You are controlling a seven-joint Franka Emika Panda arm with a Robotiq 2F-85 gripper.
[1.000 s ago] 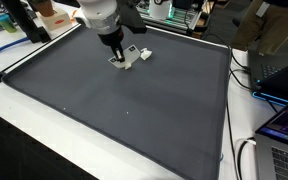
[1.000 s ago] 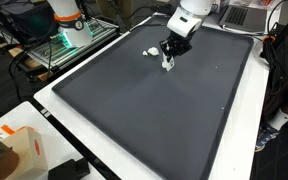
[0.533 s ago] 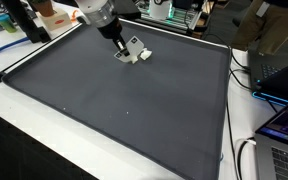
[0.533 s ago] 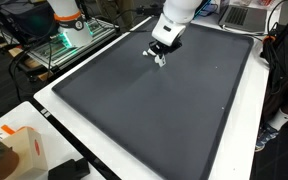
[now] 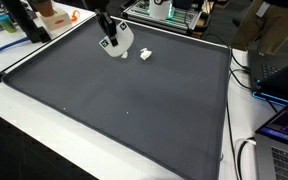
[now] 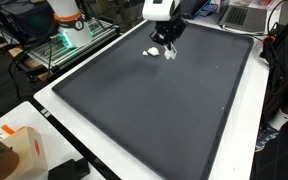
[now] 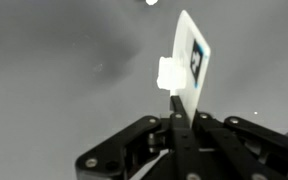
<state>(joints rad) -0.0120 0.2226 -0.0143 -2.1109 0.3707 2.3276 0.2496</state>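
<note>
- Your gripper (image 7: 176,112) has its jaws clamped on the upper edge of a flat white piece (image 7: 187,60) with a dark square mark. The piece hangs past the fingertips in the wrist view.
- In both exterior views the piece sits at the far end of the dark grey mat (image 5: 124,110). It looks lifted off the surface, but it's too small there to be sure.
- A small white bit (image 5: 145,54) lies on the mat just beside the gripper, apart from it.
- The mat covers most of a white table (image 5: 19,103).
- Room: laptop (image 5: 284,145) at one table edge, green-lit gear (image 6: 69,38) behind the mat, orange-and-white box (image 6: 19,150) at a near corner.
</note>
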